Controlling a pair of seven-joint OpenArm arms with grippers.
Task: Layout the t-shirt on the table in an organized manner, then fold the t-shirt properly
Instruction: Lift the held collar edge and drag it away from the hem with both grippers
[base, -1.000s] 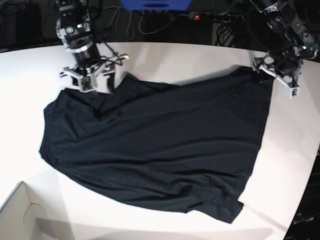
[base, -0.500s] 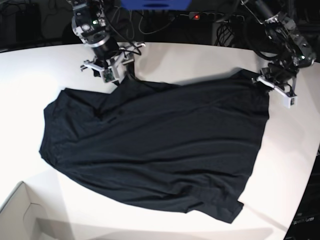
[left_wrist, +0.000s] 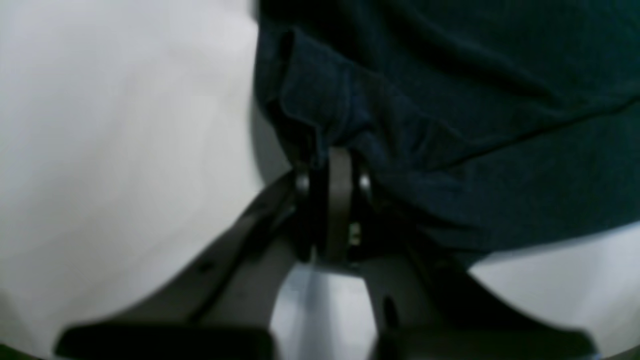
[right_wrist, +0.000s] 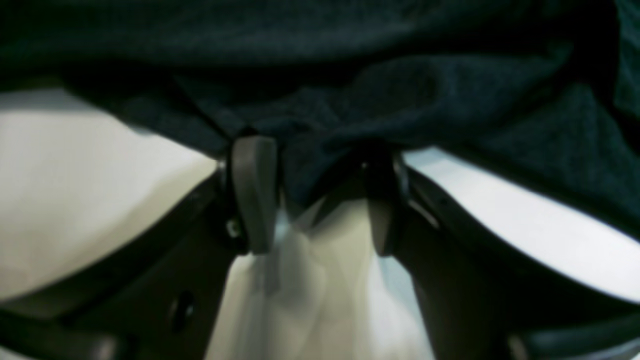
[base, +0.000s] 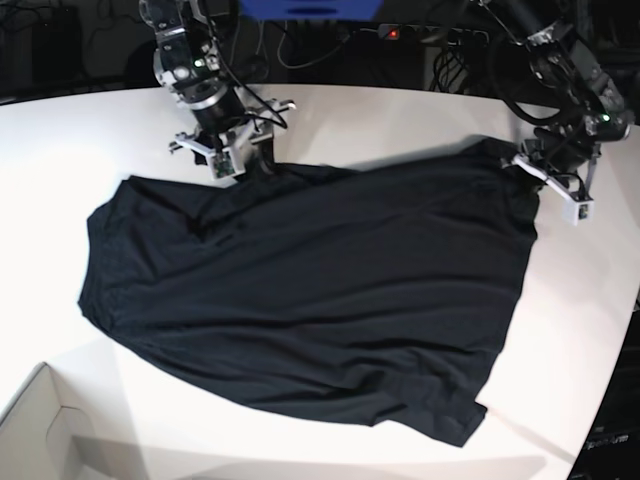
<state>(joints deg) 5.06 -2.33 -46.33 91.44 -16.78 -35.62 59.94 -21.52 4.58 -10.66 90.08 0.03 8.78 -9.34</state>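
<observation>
the t-shirt (base: 310, 290) lies spread but crooked on the table (base: 400, 115), left gripper (left_wrist: 332, 170) pinching its edge, right gripper (right_wrist: 315, 195) parted around a fold, folding not begun.

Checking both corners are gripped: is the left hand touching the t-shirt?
Touching: in the left wrist view the left hand is pinched shut on the t-shirt edge.
</observation>
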